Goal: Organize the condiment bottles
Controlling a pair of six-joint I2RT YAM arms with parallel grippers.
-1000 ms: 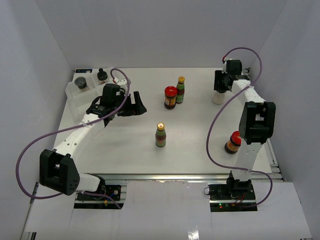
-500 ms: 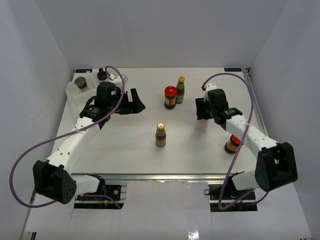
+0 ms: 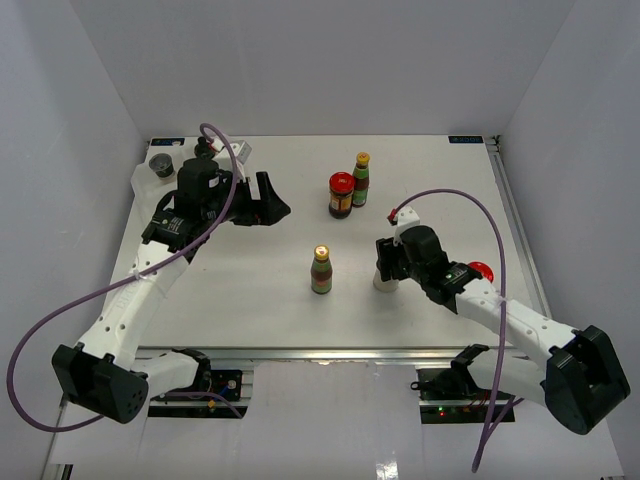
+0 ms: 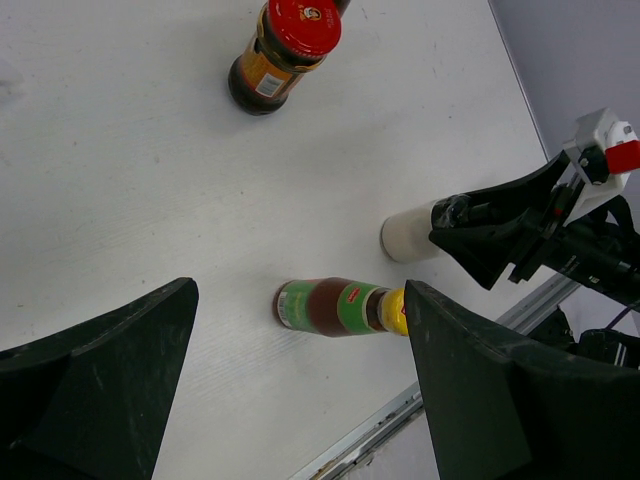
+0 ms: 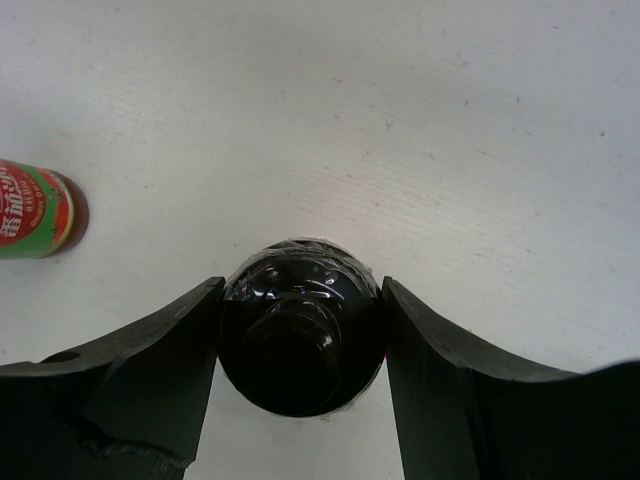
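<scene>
The right hand (image 5: 300,292) is closed on a clear shaker with white contents and a round black cap (image 3: 383,282), with one finger on each side of the cap. It holds the shaker upright near the middle of the white table (image 3: 250,300), to the right of a slim sauce bottle with a yellow cap and a green label (image 3: 321,270). I cannot tell if the base of the shaker touches the table. The left hand (image 3: 272,206) hangs above the left part of the table with its fingers spread wide and nothing between them. Further back stand a squat jar with a red lid (image 3: 341,195) and, just beside it on the right, a second slim bottle with a yellow cap (image 3: 361,179). Another jar with a red lid (image 3: 482,270) is near the right edge, partly hidden behind the right arm. In the clear plastic tray (image 3: 143,195) at the rear left corner stands a jar with a dark lid (image 3: 161,166).
</scene>
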